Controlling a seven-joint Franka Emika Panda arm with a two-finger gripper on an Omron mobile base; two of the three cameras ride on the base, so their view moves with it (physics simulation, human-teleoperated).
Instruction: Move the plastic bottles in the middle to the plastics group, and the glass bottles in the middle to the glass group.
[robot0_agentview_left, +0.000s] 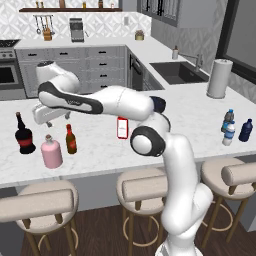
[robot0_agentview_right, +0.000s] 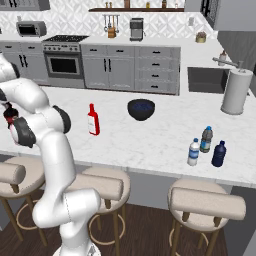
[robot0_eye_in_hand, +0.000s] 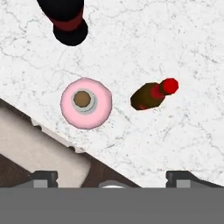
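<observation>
Now the pink bottle (robot0_eye_in_hand: 86, 103) stands upright, seemingly free, beside the brown bottle (robot0_eye_in_hand: 148, 96).

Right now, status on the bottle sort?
Gripper open above pink bottle, which stands by black bottle and brown bottle. Red bottle mid-counter, unmoved. White-capped bottle beside plastics.

no legible text, bottle labels unreadable
</observation>
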